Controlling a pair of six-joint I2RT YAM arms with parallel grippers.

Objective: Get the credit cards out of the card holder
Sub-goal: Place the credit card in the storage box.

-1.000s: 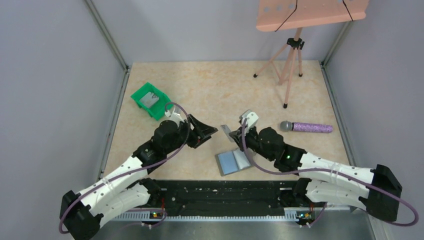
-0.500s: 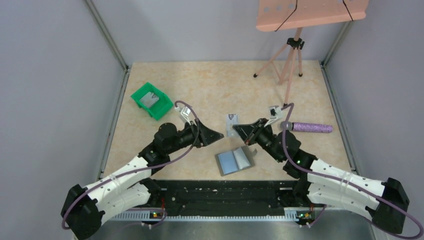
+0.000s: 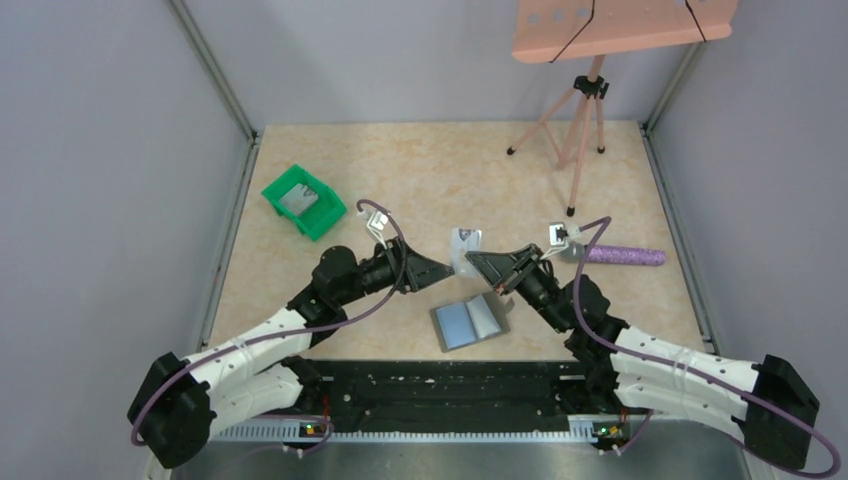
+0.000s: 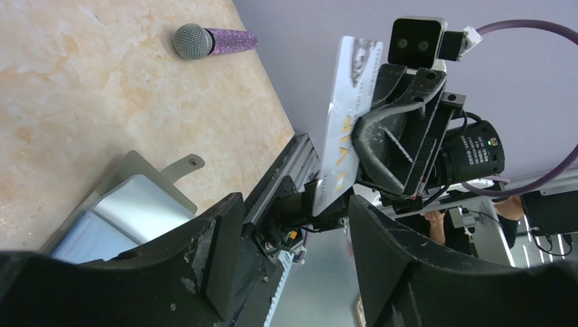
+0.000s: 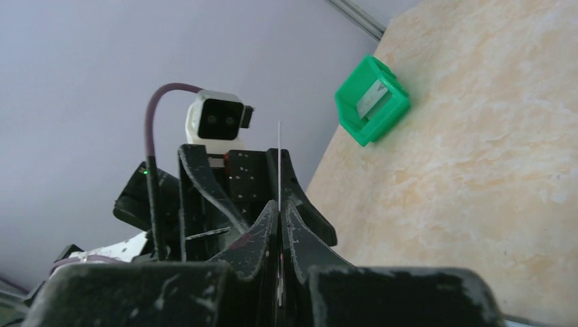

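The card holder (image 3: 470,323) lies opened flat on the table (image 3: 400,170), at its near edge between the two arms, and nothing is touching it. One card (image 3: 466,241) is out and stands on edge in the air just beyond the holder, clamped from the side by the right gripper (image 3: 474,259). A second ago that gripper was already high over the holder with the card well clear of it. It has since lifted and swung the card out to face the left arm. Meanwhile the left gripper (image 3: 440,268) has closed in from the holder's left, with its jaws spread wide and nothing in them, and stops just short of the card. I judge this to be a handover being set up, so one card counts as removed but not yet put down. Whether other cards remain in the holder cannot be told: its pockets show only blue-grey panels, and the left finger cuts off part of it in the left wrist view. The right wrist view shows the card only as a thin line. A flat grey piece lies in the green bin (image 3: 303,200), well left of the holder, and its identity is unclear.
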